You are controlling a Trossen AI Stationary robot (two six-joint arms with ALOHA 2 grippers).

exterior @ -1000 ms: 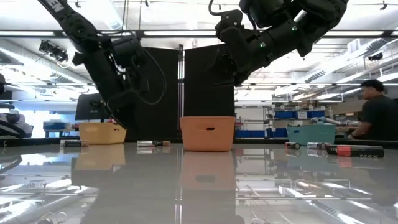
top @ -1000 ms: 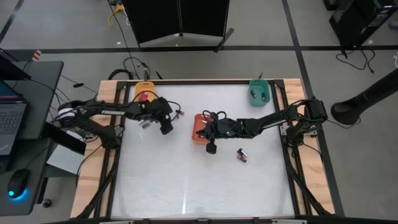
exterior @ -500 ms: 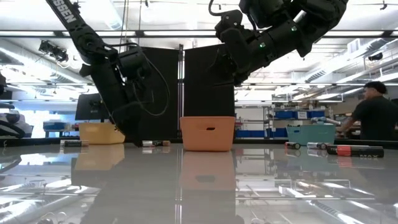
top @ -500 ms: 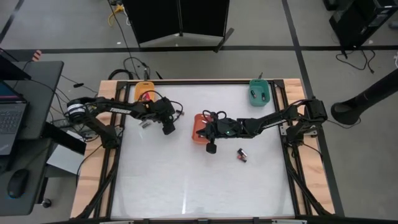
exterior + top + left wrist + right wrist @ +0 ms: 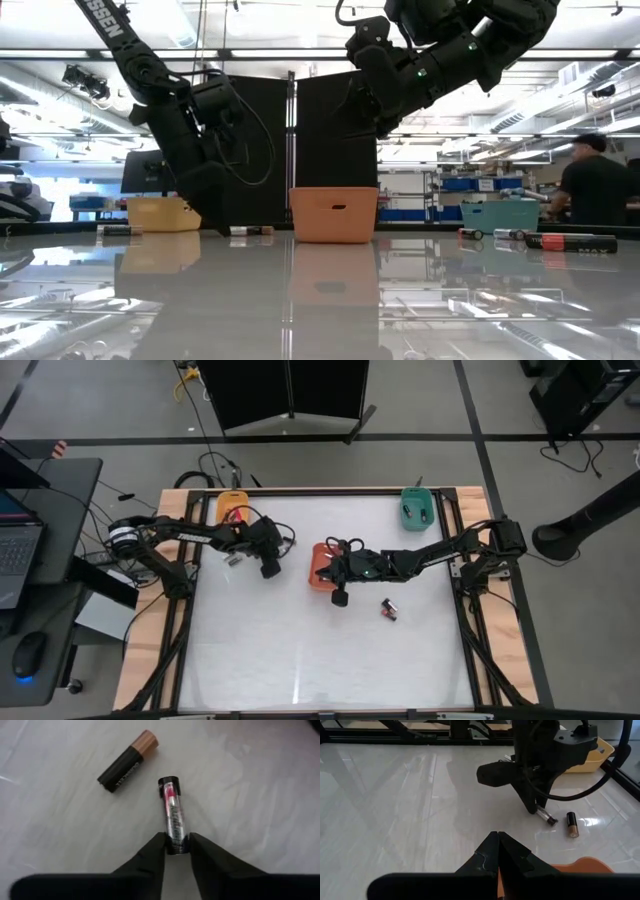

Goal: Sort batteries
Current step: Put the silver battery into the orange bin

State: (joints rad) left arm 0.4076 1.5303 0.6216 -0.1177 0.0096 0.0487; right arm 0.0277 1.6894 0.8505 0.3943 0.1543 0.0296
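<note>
My left gripper (image 5: 176, 851) is down on the table, shut on a dark battery with a pink band (image 5: 172, 815). A black battery with a copper end (image 5: 127, 761) lies just beside it. In the high view this gripper (image 5: 240, 556) is near the table's far left. My right gripper (image 5: 498, 837) is shut and holds nothing; it hangs over the red-orange tray (image 5: 318, 566). Another dark-and-red battery (image 5: 388, 609) lies loose on the table to the right of that tray. My left gripper pinches the pink-banded battery between its two fingers (image 5: 155, 852) at the battery's end nearest the gripper (image 5: 176, 845). The fingers come down from above and lie along it. The battery lies flat on the table, its other end (image 5: 169, 782) pointing away from the fingers.
A yellow-orange tray (image 5: 232, 508) stands at the far left corner and a teal tray (image 5: 417, 510) at the far right. In the low view more batteries lie at the left (image 5: 118, 230) and the right (image 5: 570, 242). A person (image 5: 592, 190) stands in the room beyond.
My left gripper has come down to the table and moved a little toward the right, ending at the two batteries. My right arm has kept still over the red-orange tray.
</note>
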